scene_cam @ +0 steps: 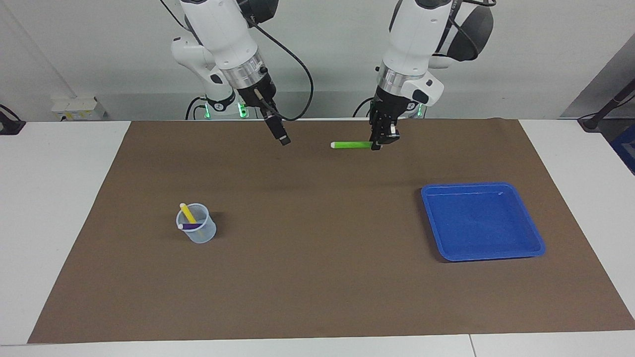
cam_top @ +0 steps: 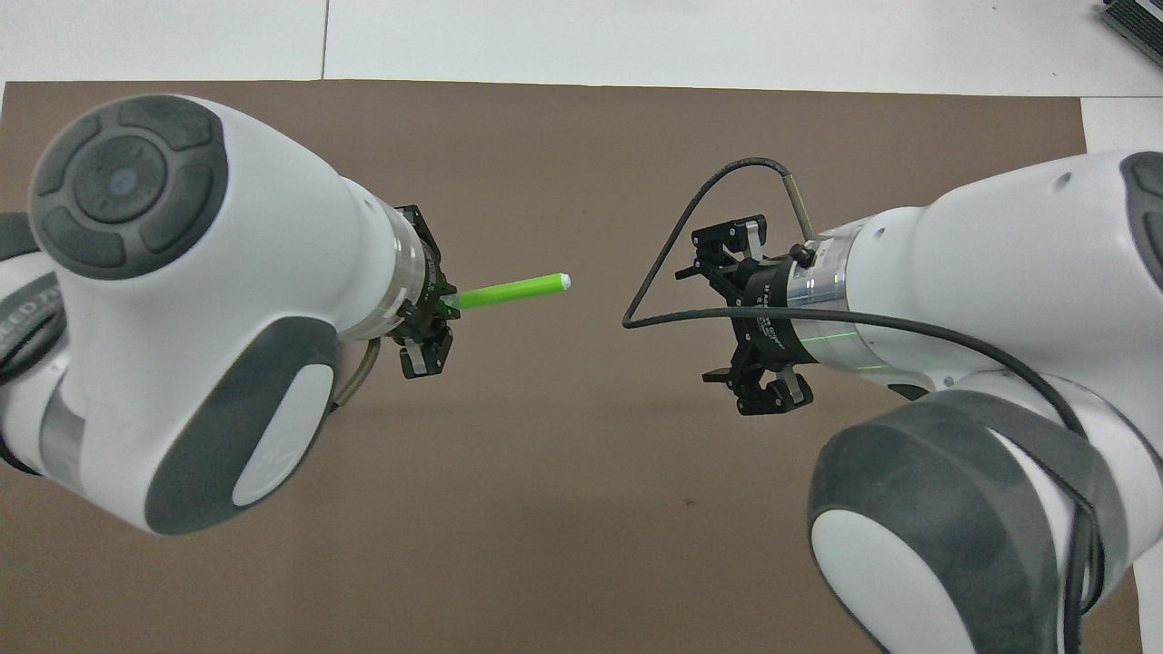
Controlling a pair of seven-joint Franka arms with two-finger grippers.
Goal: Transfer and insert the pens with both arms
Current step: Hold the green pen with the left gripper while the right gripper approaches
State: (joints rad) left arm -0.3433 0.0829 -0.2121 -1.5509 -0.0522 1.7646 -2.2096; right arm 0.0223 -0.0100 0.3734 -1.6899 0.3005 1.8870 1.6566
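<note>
surface: brown mat (scene_cam: 317,277) on white table (scene_cam: 54,198) | left gripper (scene_cam: 381,144) pinching bright green pen (scene_cam: 351,145) over mat | right gripper (scene_cam: 283,139) spread | wall: grey

From overhead, your left arm (cam_top: 191,309) hides the blue tray (scene_cam: 481,220) entirely (the cup (scene_cam: 197,229) lies under the right arm (cam_top: 981,363)); both arms' upper links run off frame.
</note>
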